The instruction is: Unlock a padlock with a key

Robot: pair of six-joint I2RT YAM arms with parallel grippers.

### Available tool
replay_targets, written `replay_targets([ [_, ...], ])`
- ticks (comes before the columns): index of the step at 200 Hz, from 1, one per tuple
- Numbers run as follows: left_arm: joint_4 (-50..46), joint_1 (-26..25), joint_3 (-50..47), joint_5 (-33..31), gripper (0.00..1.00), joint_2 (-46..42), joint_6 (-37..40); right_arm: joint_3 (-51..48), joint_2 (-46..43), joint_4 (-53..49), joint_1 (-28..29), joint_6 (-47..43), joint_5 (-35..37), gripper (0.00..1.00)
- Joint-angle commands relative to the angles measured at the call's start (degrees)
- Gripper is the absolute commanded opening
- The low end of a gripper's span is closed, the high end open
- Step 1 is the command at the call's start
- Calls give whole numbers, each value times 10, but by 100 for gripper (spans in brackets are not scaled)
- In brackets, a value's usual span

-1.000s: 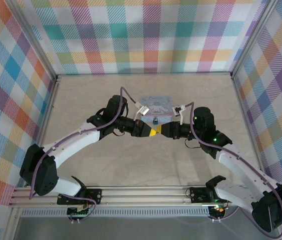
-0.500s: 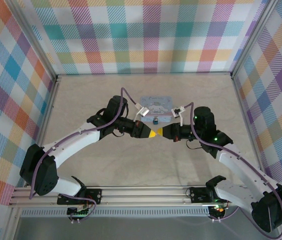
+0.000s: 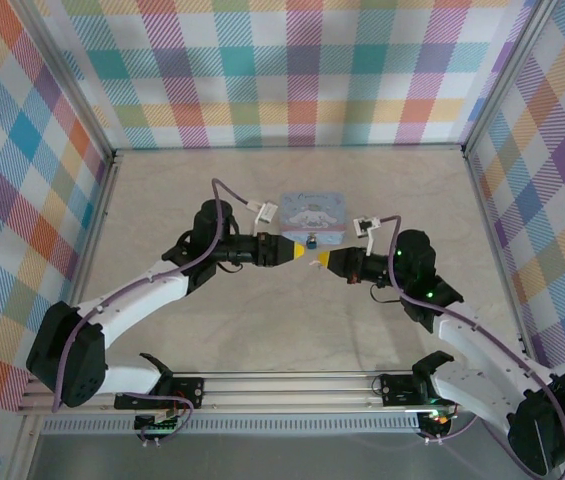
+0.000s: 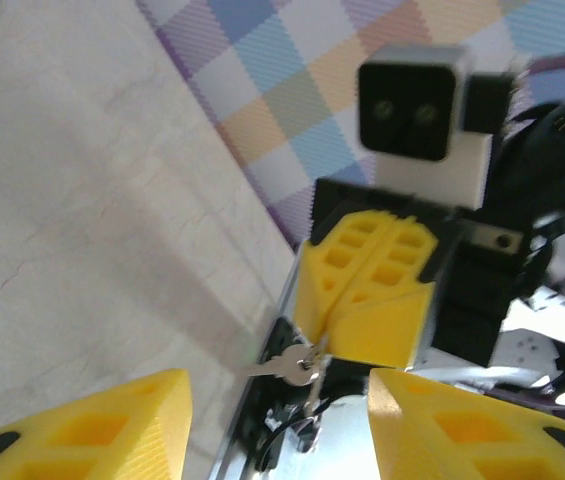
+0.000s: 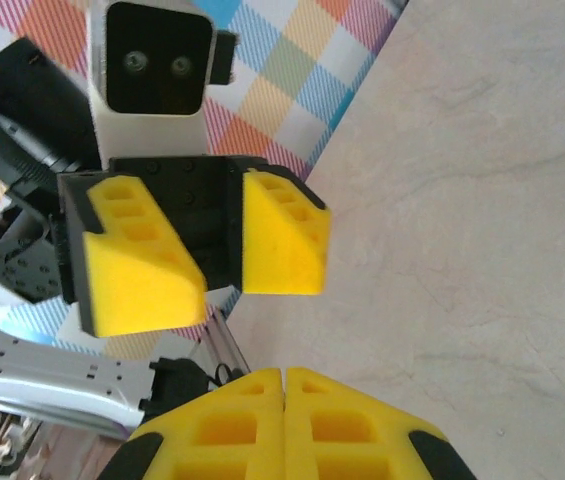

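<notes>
Overhead view: both arms reach in toward the middle of the table (image 3: 202, 190), their yellow tips facing each other and nearly meeting, just on the near side of the pale blue tin (image 3: 312, 208).

Left gripper (image 3: 302, 255): jaws stand roughly half apart. In the left wrist view its two yellow fingers (image 4: 92, 425) sit at the lower corners with a clear gap between them, and there is nothing in that gap. The right wrist view agrees: the two pads opposite are parted with black housing visible between them.

Right gripper (image 4: 347, 325): fingers pressed fully together, with a single seam running down the yellow block. The key (image 4: 284, 368) is pinched at the very tip – a small silvery key with its blade pointing left in the left wrist view, and a thin ring hanging just beside it. The key is held off the table, between the two grippers and closer to the right one.

Padlock (image 3: 313, 241): a small dark-blue body at the near edge of the tin, just beyond the two gripper tips. Neither gripper touches it. Its shackle is too small to make out from above – I cannot tell whether it is closed. I also cannot tell whether the lock rests on the tin's lid or against its near side.

The tin lies flat, centred left to right, white cartoon figure up.
</notes>
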Motion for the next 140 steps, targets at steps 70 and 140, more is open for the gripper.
replay_targets([
  [70, 215, -34, -31, -24, 51, 16, -109, -30, -1, 179, 9, 77, 33, 0],
  [140, 233, -43, -28, -15, 31, 23, -113, -42, 5, 230, 10, 98, 57, 0],
])
